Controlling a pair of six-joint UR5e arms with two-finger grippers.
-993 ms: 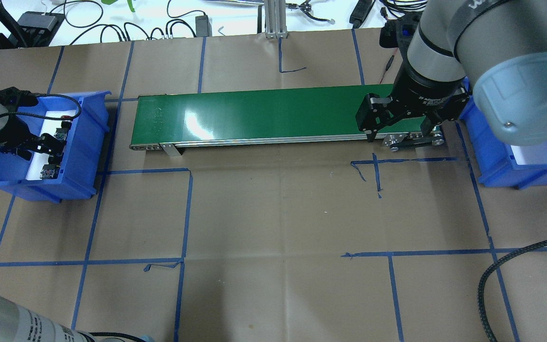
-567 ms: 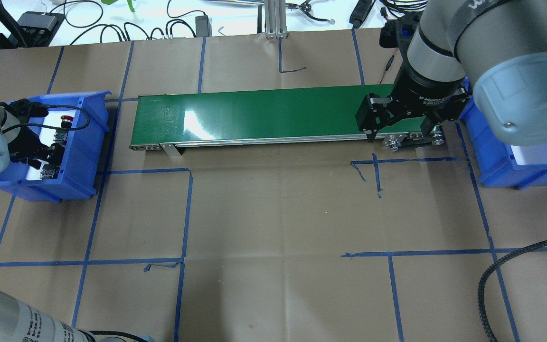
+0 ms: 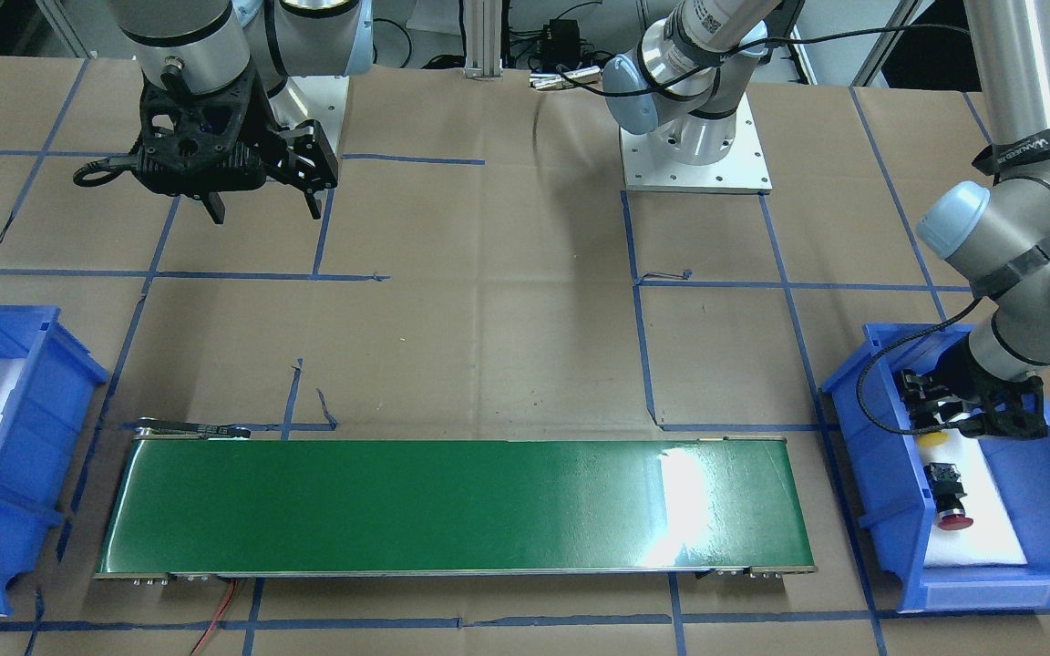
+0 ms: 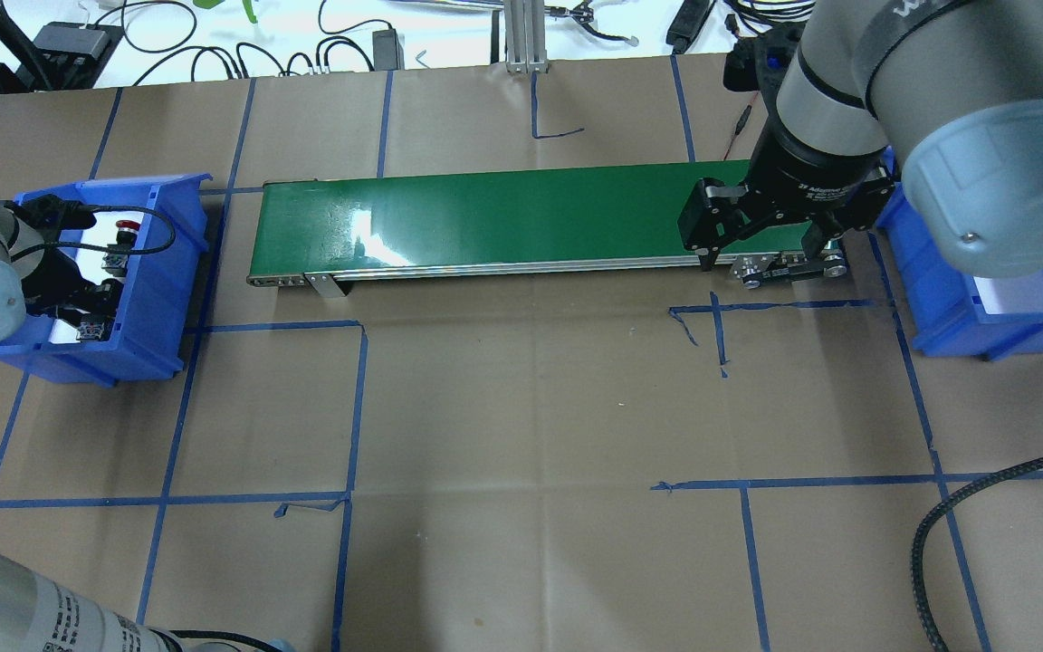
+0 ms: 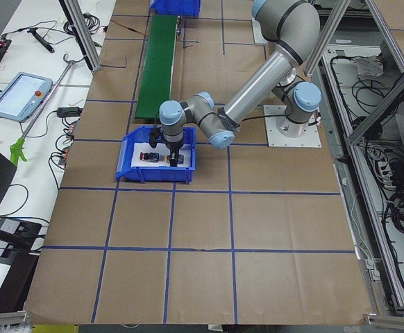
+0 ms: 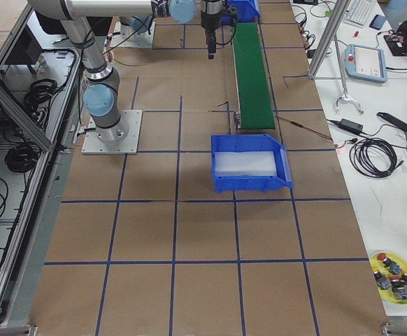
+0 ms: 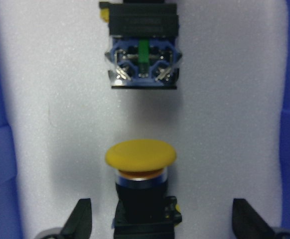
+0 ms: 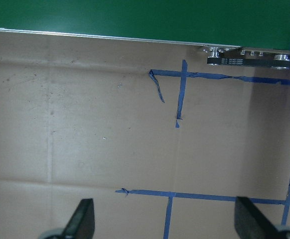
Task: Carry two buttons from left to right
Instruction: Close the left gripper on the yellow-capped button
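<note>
Left wrist-mounted: jaws flank yellow button (image 7: 140,152), untouching.

The left arm (image 3: 1026,82) and the right arm (image 3: 183,36) are shiny silver tubes joined by fat round joints with pale blue caps (image 4: 992,181) (one cap has a tiny screw (image 4: 968,238) in it). A black band (image 3: 1031,146) with white letters wraps the left arm, and a thin black cable (image 3: 867,383) loops by its wrist. The left gripper (image 7: 162,219) and the right gripper (image 3: 266,216) are black with two thin fingers each, and each arm has a square pale plate (image 3: 694,159) at its foot.
</note>
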